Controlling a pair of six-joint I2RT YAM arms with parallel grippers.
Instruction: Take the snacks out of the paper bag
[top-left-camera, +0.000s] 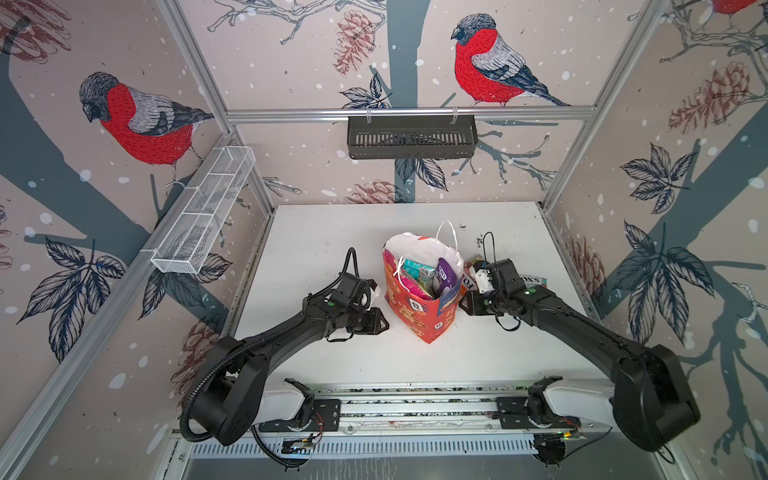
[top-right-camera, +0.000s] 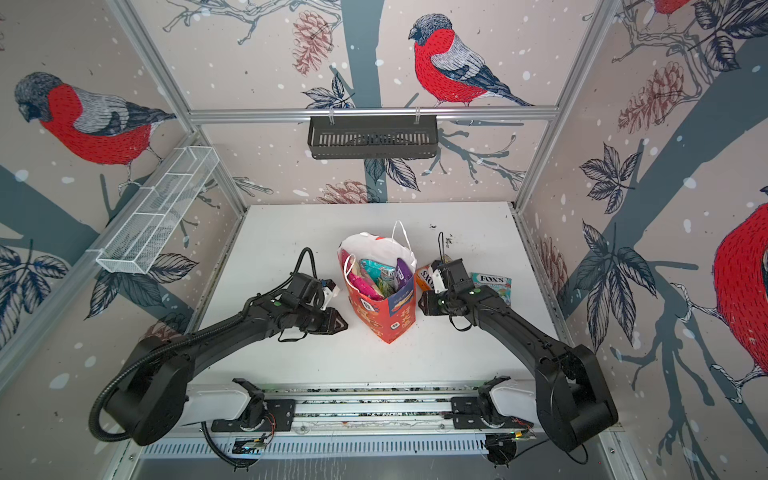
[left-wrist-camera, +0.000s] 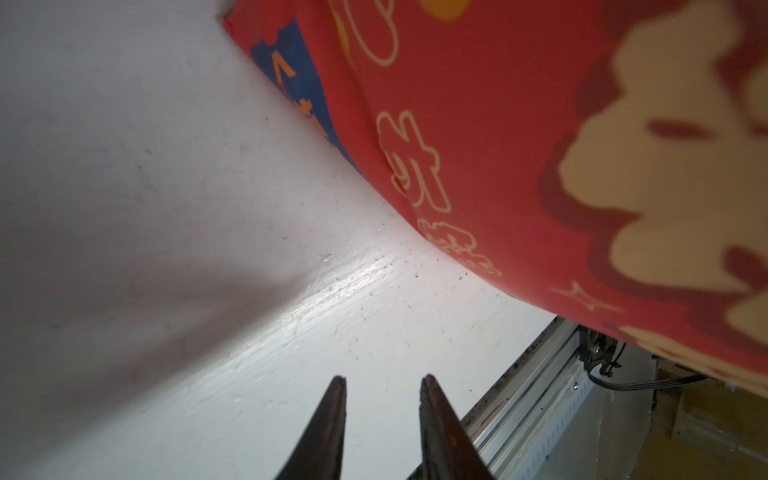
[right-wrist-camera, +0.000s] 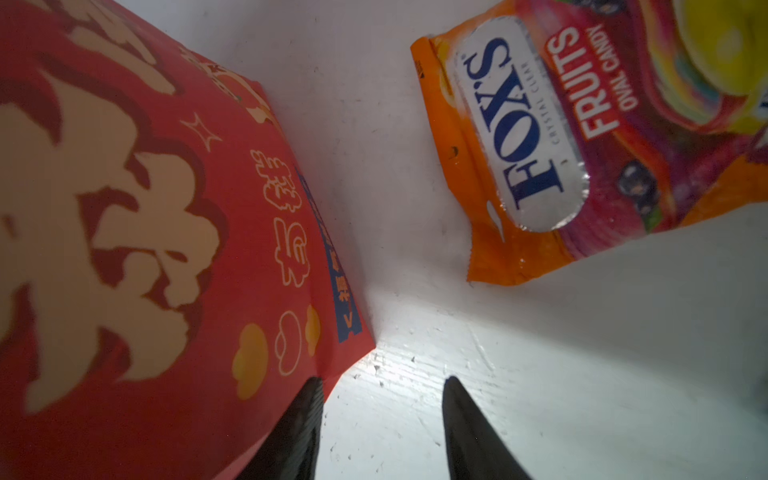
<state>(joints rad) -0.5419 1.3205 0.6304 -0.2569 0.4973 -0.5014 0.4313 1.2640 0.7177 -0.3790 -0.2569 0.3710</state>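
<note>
Snacks (top-left-camera: 426, 275) sit higher than my tools, not in front of them. My left tool (left-wrist-camera: 382, 380) is low beside the left wall of the paper bag (top-left-camera: 415, 309), fingers apart, holding nothing. My right tool (right-wrist-camera: 382, 384) is low at the right wall, also apart and empty, with one finger at the bag's bottom corner; I can't tell whether it touches.

The bag stands upright between them, mouth open upward. The packs inside stand on end: a purple pack (top-left-camera: 444, 272) on the right, a teal pack (top-left-camera: 415, 266) and a pink bag (top-right-camera: 358, 284) toward the left. I judge either tool must rise and come down over the rim, and the right one is nearer the purple pack.

A white cord handle (top-left-camera: 400, 270) droops across the left of the mouth. Beyond the right tool, an orange pack (right-wrist-camera: 540, 145) and a teal FOX'S pack (top-right-camera: 492, 282) lie flat on the surface (top-left-camera: 332, 232).
</note>
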